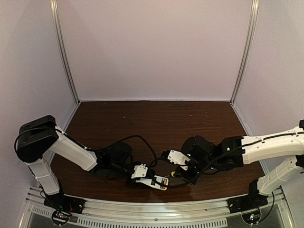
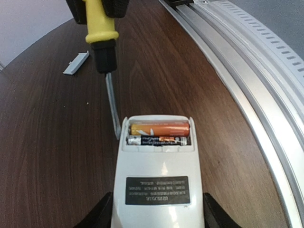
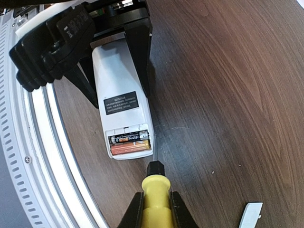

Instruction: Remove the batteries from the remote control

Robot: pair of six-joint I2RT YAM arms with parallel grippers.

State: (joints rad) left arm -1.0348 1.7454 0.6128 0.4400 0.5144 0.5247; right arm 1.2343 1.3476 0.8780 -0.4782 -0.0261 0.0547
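The left claw [image 2: 158, 213], black fingers spread partway, clamps the flanks of the remote [image 2: 159, 166]. This smooth white plastic bar lies label-up on the dark wood-grain table [image 2: 47, 142], its long axis running straight out from the claw. Crosswise in its uncovered far end lie two thin cylinders, the dark battery [image 2: 156, 140] nearer and the orange battery [image 2: 159, 128] beyond. Past them the right claw [image 3: 155, 209], nearly closed, pinches a screwdriver [image 2: 100, 28] by its glossy yellow handle, its steel blade at the remote's far corner.

- Your left gripper [image 3: 116, 85] clamps both long sides of the remote control [image 3: 124, 114]: no way in there.
- The screwdriver [image 2: 105, 52], gripped by the right gripper [image 3: 156, 209], slants down to the bay's edge beside the batteries [image 2: 159, 134].
- The metal rail [image 2: 266, 95] runs near one side.
- The table [image 3: 228, 85] opposite is free, up to a small white chip [image 3: 250, 214].
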